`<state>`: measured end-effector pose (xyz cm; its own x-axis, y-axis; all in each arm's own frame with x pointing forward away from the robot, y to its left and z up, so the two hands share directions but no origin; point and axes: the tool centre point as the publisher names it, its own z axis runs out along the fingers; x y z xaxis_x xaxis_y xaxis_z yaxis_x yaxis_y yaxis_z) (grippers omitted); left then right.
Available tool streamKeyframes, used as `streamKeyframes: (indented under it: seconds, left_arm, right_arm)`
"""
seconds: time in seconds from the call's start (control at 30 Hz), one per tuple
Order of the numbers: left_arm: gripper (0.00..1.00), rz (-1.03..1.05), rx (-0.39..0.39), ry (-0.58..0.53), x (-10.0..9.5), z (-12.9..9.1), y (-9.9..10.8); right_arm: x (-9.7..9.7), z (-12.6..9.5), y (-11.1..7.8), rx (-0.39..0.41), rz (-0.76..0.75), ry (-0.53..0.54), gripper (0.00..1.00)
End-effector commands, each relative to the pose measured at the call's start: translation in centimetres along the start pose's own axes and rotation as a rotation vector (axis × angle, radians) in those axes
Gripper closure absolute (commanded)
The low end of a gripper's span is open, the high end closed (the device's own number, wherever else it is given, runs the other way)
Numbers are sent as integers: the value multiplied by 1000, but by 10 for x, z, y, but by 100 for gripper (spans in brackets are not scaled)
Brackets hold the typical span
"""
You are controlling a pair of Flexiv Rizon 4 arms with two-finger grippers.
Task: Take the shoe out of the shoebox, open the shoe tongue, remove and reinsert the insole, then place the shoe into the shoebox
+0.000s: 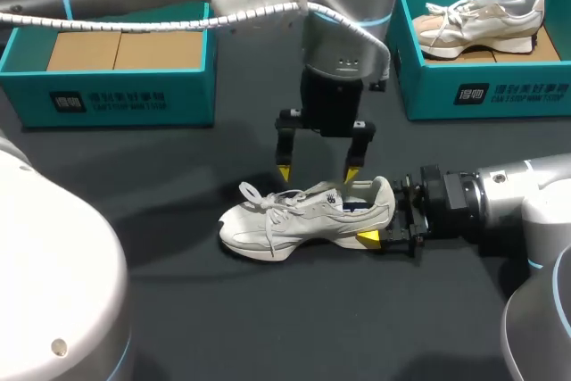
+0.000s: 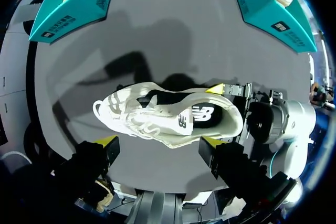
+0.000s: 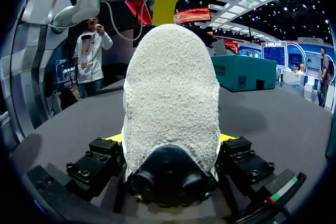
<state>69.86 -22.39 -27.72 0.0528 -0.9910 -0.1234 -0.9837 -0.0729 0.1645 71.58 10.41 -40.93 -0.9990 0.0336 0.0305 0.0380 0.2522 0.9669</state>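
A white sneaker (image 1: 303, 216) lies on its sole on the dark table, toe to the left. My right gripper (image 1: 382, 211) comes in from the right and is shut on its heel, one yellow tip showing at the near side. In the right wrist view the heel (image 3: 170, 93) fills the space between the fingers (image 3: 105, 153), which touch it on both sides. My left gripper (image 1: 318, 171) hangs open just above the shoe's opening, fingers pointing down. In the left wrist view the shoe (image 2: 168, 116) lies ahead of the open gripper (image 2: 158, 141), its dark insole showing.
An open teal shoebox (image 1: 107, 100) with a cardboard floor stands at the back left. A second teal box (image 1: 482, 86) at the back right holds another pale sneaker (image 1: 482, 15). Bare dark table lies in front of the shoe.
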Motion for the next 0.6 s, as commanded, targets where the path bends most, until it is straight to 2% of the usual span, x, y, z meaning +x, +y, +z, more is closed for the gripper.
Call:
streamKeyframes:
  seconds: [0.03, 0.27, 0.6]
  left_arm:
    - [0, -6, -10, -54, 25, 15, -6]
    - [0, -50, -14, -92, 35, 37, -16]
    - [0, -64, -42, -150, 31, 62, -17]
  right_arm:
    - [0, 0, 1, 4, 0, -2, 100]
    - [0, 0, 1, 4, 0, -2, 100]
    - [0, 0, 1, 4, 0, -2, 100]
